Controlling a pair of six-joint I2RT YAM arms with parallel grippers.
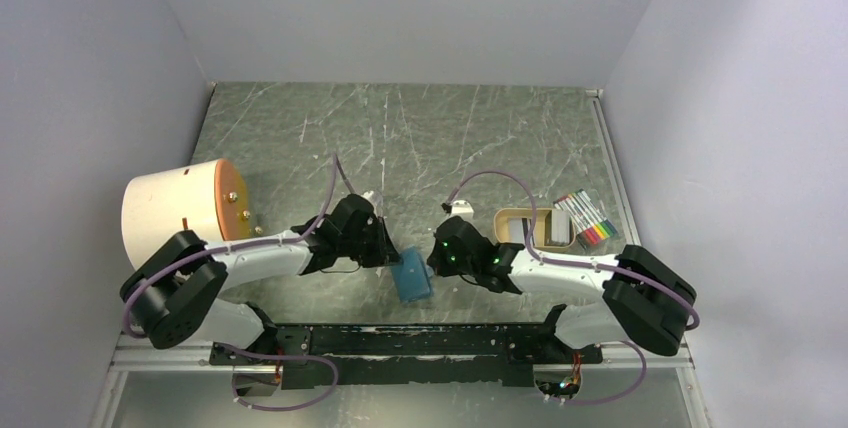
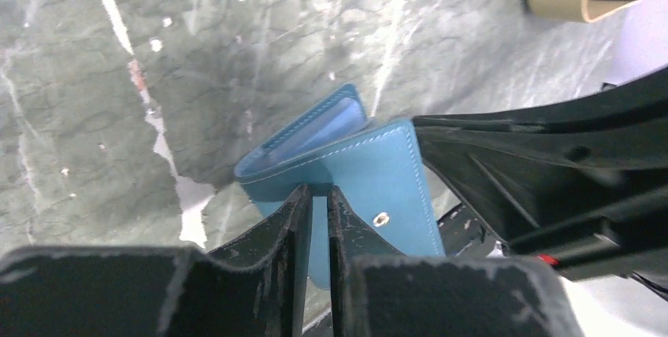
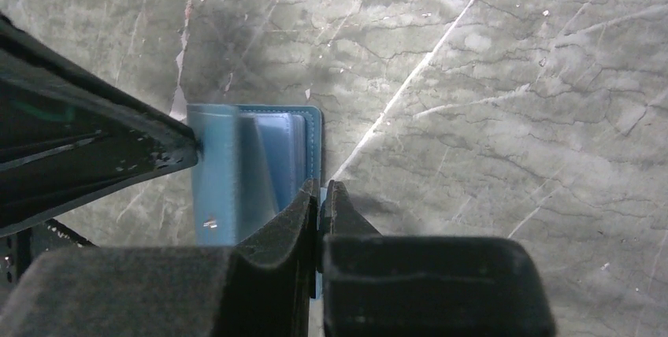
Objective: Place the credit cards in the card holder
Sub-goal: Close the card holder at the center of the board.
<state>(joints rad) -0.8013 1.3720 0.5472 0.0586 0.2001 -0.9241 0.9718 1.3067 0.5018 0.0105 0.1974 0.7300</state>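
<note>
I'm clamping the holder (image 1: 411, 278) from both sides: left gripper (image 2: 317, 195) pinching its snap flap, right gripper (image 3: 323, 192) pinching the opposite cover.

This looks like a robotics lab test cell, not a home or a shop. Plain pale walls (image 1: 400, 8) close in a small table (image 1: 420, 138) with a dark green marbled top on three sides. A left arm (image 1: 250, 258) and a right arm (image 1: 570, 273) are bolted to a black rail (image 1: 400, 343) at its near edge, with purple cables (image 1: 495, 174) looping loosely over them.
</note>
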